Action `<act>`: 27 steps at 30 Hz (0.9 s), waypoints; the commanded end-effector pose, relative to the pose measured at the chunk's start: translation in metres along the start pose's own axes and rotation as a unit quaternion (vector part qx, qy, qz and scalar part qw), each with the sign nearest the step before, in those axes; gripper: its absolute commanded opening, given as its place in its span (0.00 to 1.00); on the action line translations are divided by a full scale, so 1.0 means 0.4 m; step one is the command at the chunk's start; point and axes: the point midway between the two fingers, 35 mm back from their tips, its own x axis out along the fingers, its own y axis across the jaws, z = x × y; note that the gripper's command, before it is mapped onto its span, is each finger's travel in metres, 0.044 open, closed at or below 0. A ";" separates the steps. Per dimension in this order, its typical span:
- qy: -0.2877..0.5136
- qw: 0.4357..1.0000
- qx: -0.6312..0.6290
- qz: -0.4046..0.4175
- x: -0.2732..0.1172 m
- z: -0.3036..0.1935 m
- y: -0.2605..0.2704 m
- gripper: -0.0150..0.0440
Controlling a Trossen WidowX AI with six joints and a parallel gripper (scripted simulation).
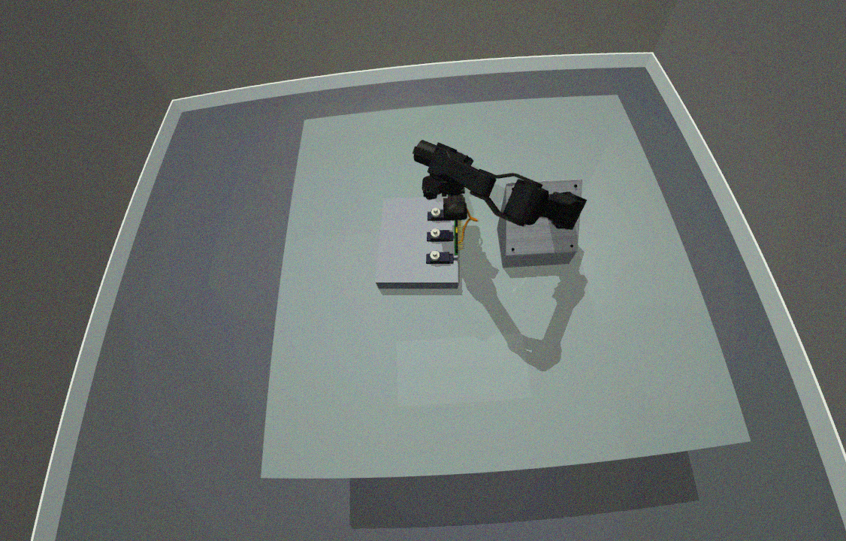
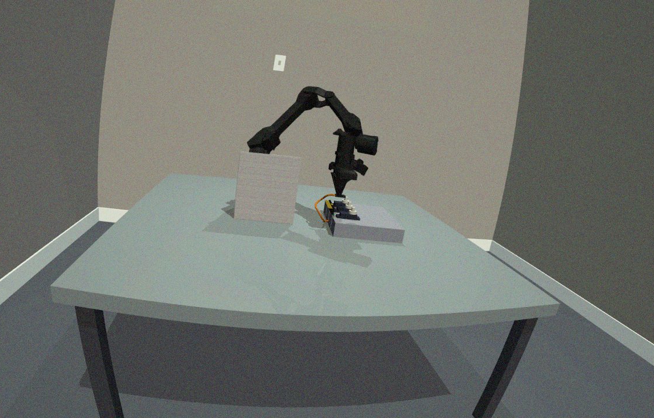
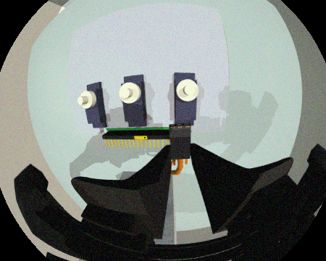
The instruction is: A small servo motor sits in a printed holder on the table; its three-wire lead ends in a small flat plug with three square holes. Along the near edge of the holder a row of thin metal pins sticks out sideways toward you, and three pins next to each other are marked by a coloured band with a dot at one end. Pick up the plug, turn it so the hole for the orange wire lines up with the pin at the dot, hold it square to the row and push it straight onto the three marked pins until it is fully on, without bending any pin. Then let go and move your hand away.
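Note:
My gripper (image 3: 180,148) (image 2: 339,195) is shut on the black plug (image 3: 180,142). The plug points away from me in the wrist view, with the orange lead (image 3: 177,170) (image 2: 317,201) (image 1: 470,219) curving down behind it. It is above the right end of the pin row and hides that end. The gold pins (image 3: 124,143) stick out toward me from a black header with a green strip. The yellow band (image 3: 138,138) with a dark dot at its right end is left of the plug. In the top view the fingertips are hidden under the wrist.
Three dark servos (image 3: 135,112) (image 3: 185,109) (image 3: 96,112) with white horns stand on the pale holder (image 1: 406,255) (image 2: 371,232) beyond the pins. A grey block (image 1: 540,238) (image 2: 267,189) stands across a gap from the pin side, below the arm's base.

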 end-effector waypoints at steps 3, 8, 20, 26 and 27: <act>0.000 1.000 0.008 0.003 0.003 -0.053 0.040 0.25; 0.000 1.000 0.013 0.003 0.007 -0.095 0.068 0.25; 0.001 1.000 0.024 0.004 0.023 -0.202 0.128 0.25; 0.001 1.000 0.026 0.004 0.030 -0.225 0.139 0.25; 0.001 1.000 0.026 0.004 0.034 -0.224 0.139 0.25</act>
